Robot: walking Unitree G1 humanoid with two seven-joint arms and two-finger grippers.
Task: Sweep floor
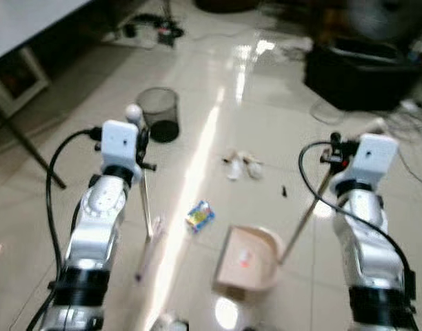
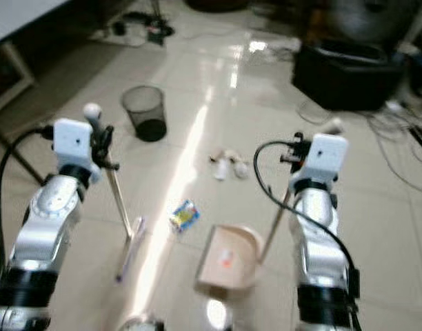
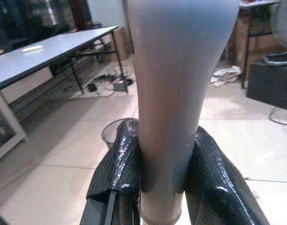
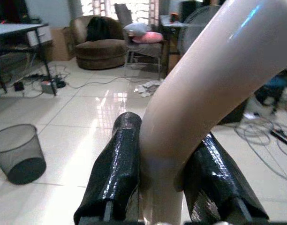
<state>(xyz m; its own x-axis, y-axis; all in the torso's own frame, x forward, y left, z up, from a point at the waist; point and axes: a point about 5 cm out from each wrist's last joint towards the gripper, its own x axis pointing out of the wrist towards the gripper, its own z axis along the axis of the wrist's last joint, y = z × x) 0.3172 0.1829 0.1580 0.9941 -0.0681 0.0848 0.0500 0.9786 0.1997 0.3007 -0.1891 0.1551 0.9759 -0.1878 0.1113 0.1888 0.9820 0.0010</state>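
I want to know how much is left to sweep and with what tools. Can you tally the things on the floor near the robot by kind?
Brooms: 1, in the left hand
Dustpans: 1, handle in the right hand
Wastebaskets: 1
Litter pieces: 4, a blue-yellow wrapper, two pale scraps and a small black piece
Total: 7

Two silver arms reach into the head camera's view, each built of rounded, polished metal segments that narrow toward a boxy white wrist housing. The left arm (image 1: pixel 94 221) carries a black cable looping out from the white block and down its outer side; the right arm (image 1: pixel 366 227) has a similar black cable arcing from its wrist along the forearm. Dark bands ring both arms near the bottom edge. In the wrist views, the fingers (image 3: pixel 117 173) are glossy black with a fine textured skin (image 4: pixel 117 164).
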